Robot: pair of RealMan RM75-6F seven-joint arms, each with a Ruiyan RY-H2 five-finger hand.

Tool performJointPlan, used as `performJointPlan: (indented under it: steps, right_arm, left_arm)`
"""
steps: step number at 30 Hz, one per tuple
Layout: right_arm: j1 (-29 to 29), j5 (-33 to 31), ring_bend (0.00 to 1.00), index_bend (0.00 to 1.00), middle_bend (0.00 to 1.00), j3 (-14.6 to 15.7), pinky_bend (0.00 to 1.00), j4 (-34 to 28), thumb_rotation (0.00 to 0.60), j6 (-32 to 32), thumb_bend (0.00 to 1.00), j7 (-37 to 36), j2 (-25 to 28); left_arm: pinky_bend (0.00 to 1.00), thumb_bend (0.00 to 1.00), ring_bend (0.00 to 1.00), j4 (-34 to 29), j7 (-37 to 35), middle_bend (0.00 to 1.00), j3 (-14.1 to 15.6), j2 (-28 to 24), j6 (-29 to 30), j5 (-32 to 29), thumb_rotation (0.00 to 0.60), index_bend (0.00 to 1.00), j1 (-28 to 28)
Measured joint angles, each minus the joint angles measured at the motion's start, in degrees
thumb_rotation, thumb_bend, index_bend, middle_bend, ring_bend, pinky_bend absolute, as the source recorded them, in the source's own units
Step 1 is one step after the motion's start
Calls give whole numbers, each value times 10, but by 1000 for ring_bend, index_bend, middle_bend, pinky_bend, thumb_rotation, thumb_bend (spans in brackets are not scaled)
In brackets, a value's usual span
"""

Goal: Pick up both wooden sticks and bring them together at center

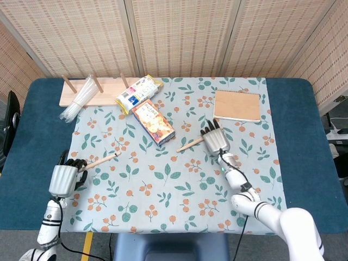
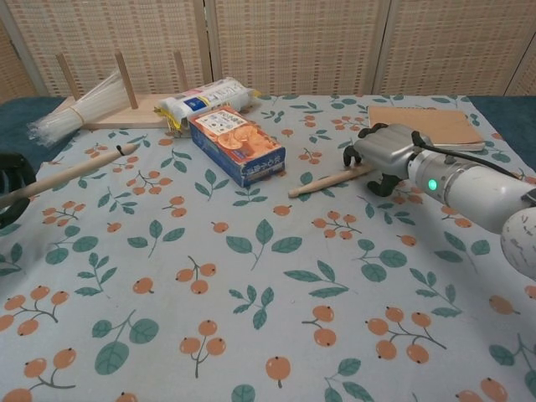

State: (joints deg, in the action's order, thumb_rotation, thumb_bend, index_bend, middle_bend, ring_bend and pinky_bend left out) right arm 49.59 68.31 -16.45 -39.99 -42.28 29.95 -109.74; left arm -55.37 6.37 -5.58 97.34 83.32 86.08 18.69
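Observation:
One wooden stick lies on the flowered cloth, and another is held above it. The left stick (image 1: 101, 160) (image 2: 79, 170) points up and to the right, and my left hand (image 1: 66, 178) (image 2: 12, 189) grips its near end at the cloth's left edge. The right stick (image 1: 190, 145) (image 2: 328, 182) lies slanted right of the orange box. My right hand (image 1: 216, 139) (image 2: 385, 156) is palm down over its right end, fingers not closed around it. That stick's free end still touches the cloth. The chest view cuts off most of the left hand.
An orange snack box (image 1: 154, 123) (image 2: 236, 144) lies between the two sticks. Behind it are a blue-and-yellow packet (image 1: 138, 92), a wooden peg board (image 1: 87, 93) with a bundle of clear straws (image 1: 78, 101), and a brown notebook (image 1: 237, 105).

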Motion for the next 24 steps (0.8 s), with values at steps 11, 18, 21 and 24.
performJointPlan:
  steps: [11, 18, 21, 24]
  right_arm:
    - [3, -5, 131, 445, 381, 9, 107, 12, 600, -17, 304, 4, 0]
    - [1, -5, 214, 558, 465, 16, 145, 16, 600, -30, 304, 3, 0]
    - [0, -2, 227, 584, 484, 21, 151, 17, 600, -35, 304, 3, 0]
    - [-2, 1, 262, 638, 522, 26, 161, 18, 600, -39, 304, 6, 1]
  left_arm:
    - [161, 496, 490, -1, 3, 840, 3, -1, -5, -1, 600, 854, 0]
    - [160, 497, 490, -12, 16, 841, 5, -5, -9, -2, 600, 853, -1]
    - [160, 497, 489, -15, 20, 841, 6, -6, -9, -2, 600, 854, -1]
    - [159, 497, 490, -17, 21, 841, 6, -6, -9, -2, 600, 854, 0]
